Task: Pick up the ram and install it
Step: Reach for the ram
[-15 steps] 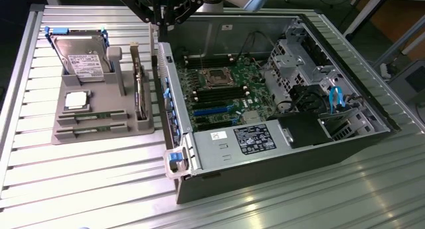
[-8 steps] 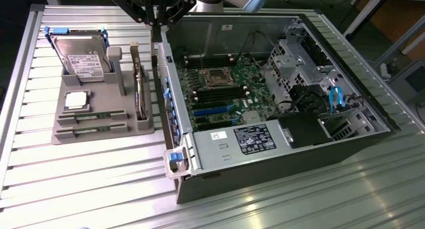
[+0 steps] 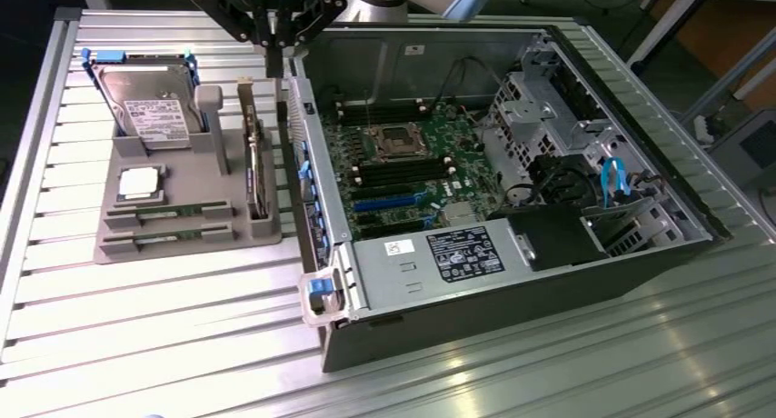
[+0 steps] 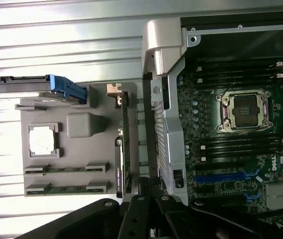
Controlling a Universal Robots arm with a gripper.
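Two green ram sticks [image 3: 167, 214] [image 4: 64, 169] lie side by side in slots at the near end of a grey holder tray [image 3: 122, 177] [image 4: 81, 154]; the second stick [image 3: 165, 239] [image 4: 64, 189] lies closest to the tray's edge. My black gripper [image 3: 276, 70] [image 4: 149, 200] hangs shut and holds nothing, high above the tray's far end and the wall of the open computer case [image 3: 318, 173]. It is well apart from the ram. Empty black memory slots [image 3: 391, 168] [image 4: 240, 147] flank the processor socket [image 3: 397, 144] [image 4: 245, 110] on the motherboard.
The tray also carries a hard drive in a blue carrier [image 3: 152, 104] [image 4: 37, 87], a square silver processor chip [image 3: 140, 184] [image 4: 43, 140] and an upright expansion card [image 3: 253, 168] [image 4: 123, 149]. Inside the case are a power supply [image 3: 452, 253], drive cages and cables [image 3: 612, 177]. Everything rests on a ribbed metal table [image 3: 145, 318].
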